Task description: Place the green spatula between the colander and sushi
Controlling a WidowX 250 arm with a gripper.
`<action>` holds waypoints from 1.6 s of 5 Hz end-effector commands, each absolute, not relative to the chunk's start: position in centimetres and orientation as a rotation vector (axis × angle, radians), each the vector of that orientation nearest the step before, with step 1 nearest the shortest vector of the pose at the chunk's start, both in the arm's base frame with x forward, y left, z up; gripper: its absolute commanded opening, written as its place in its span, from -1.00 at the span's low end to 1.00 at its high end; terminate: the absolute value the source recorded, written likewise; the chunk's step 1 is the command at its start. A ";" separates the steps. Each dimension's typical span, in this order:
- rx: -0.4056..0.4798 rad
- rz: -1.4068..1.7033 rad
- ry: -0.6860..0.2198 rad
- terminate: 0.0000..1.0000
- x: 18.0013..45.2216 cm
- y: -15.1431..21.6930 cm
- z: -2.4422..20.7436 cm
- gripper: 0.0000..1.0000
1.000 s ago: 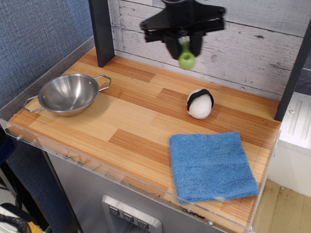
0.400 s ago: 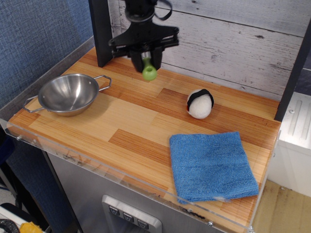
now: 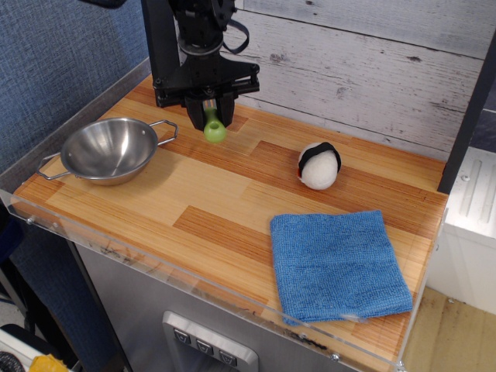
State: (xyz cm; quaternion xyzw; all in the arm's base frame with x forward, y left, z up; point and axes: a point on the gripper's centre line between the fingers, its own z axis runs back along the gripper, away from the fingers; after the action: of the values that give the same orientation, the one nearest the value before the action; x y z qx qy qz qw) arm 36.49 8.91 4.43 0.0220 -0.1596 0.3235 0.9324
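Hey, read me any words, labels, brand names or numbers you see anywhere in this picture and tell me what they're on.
No readable text, brand name or number appears anywhere in this view.
The colander, sushi, green spatula in the claw and blue cloth carry no markings.
The three small buttons on the grey panel below the table edge may bear symbols, but they are too small to read.

My gripper [image 3: 210,105] is all matte black: a wide flat bar across, two short blocky fingers [image 3: 194,106] under it, and a black cable looped near the wrist.
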 end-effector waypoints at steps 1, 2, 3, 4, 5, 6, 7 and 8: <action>0.045 0.656 -0.361 -1.00 35.8 8.7 4.5 -1.00; 0.022 0.654 -0.321 -1.00 35.6 8.1 3.4 -1.00; 0.027 0.667 -0.317 -1.00 35.5 8.3 3.2 -1.00; 0.049 0.703 -0.308 -1.00 35.7 8.7 3.7 1.00; 0.064 0.716 -0.308 -1.00 35.5 8.7 4.0 1.00; 0.059 0.710 -0.308 -1.00 35.5 8.4 4.2 1.00; 0.050 0.713 -0.321 -1.00 35.6 8.2 5.0 1.00; 0.059 0.693 -0.382 -1.00 36.6 7.5 7.8 1.00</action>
State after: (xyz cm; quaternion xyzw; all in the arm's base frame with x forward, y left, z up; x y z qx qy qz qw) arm 36.91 7.02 5.73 0.0354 -0.1511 0.3388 0.9280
